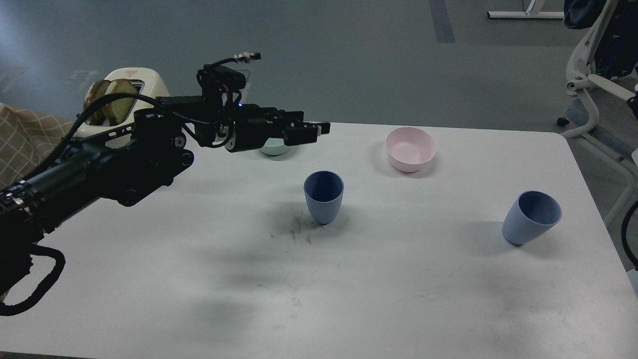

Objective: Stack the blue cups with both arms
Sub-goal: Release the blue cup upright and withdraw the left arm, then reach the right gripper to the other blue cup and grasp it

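Observation:
One blue cup (324,198) stands upright on the white table (398,279), a little left of centre. The second blue cup (531,217) stands near the right edge and is upright too. My left arm comes in from the left. Its gripper (318,131) is raised above and behind the first cup, apart from it, with its fingers pointing right, slightly parted and holding nothing. Of the right arm only a black cable (626,237) shows at the right edge; its gripper is out of view.
A pink bowl (410,148) sits at the back, right of centre. A mint-green bowl (273,148) is partly hidden behind my left gripper. A cream toaster (149,94) with bread slices stands at the back left. A checked cloth (25,144) lies at the far left.

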Action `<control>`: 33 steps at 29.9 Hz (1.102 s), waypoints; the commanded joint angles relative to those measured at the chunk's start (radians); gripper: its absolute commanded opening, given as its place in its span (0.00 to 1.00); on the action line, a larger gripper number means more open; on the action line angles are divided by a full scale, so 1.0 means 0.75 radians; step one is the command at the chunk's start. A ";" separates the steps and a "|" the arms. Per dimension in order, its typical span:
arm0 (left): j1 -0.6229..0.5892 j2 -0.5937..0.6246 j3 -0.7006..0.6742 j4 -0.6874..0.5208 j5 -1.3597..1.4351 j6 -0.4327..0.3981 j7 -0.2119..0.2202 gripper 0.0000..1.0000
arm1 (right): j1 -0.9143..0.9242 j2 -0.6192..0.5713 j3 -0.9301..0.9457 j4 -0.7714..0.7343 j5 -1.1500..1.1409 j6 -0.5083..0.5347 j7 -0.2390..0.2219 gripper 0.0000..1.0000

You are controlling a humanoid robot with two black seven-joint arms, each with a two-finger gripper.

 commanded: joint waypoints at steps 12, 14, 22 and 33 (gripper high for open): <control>0.053 0.058 -0.493 0.021 -1.371 0.087 0.000 0.97 | -0.004 -0.340 -0.273 0.249 -0.490 0.000 0.016 1.00; 0.065 0.054 -0.634 0.025 -1.494 0.066 0.002 0.97 | -0.009 -0.366 -0.349 0.323 -0.718 0.000 0.018 1.00; 0.167 0.045 -0.812 0.094 -1.564 0.021 0.008 0.97 | 0.053 -0.501 -0.739 0.407 -1.175 0.000 0.110 1.00; 0.212 0.009 -0.810 0.092 -1.562 0.019 0.012 0.97 | 0.016 -0.512 -0.991 0.401 -1.506 0.000 0.106 1.00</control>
